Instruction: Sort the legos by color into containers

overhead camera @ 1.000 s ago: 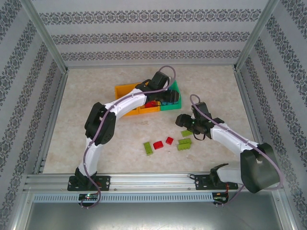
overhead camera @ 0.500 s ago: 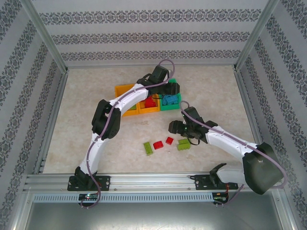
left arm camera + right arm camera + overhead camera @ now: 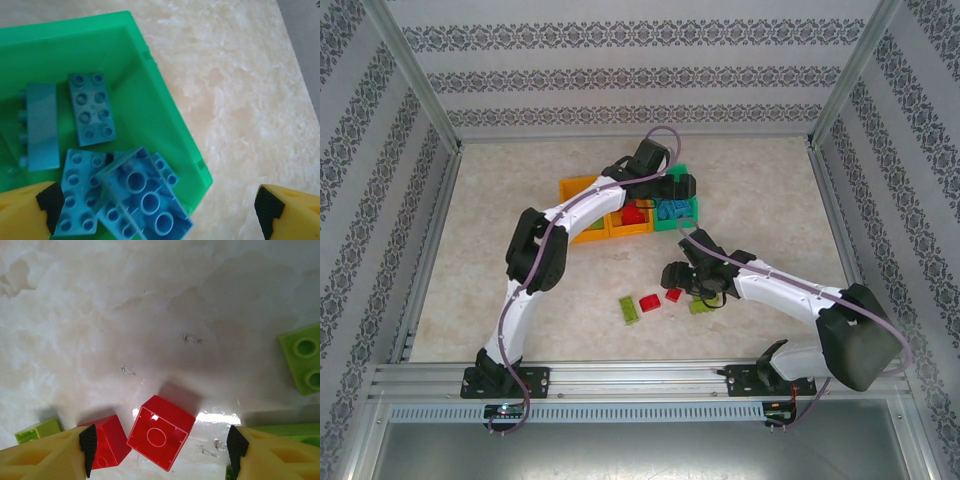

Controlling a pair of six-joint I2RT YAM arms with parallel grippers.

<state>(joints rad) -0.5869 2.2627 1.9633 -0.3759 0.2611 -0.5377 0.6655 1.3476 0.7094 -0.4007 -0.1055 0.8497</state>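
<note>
A small red plastic brick (image 3: pixel 160 439) lies on the marbled worktop (image 3: pixel 150 305), ungripped between the spread fingers of the right claw (image 3: pixel 161 452). Blue studded plastic bricks (image 3: pixel 92 115) lie in the green plastic bin (image 3: pixel 167 130) beneath the wide-open, empty left claw (image 3: pixel 157 210).

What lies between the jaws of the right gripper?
In the right wrist view, one red lego lies on the table between the open jaws of the right gripper, touching neither. A second red lego sits by one jaw.
</note>
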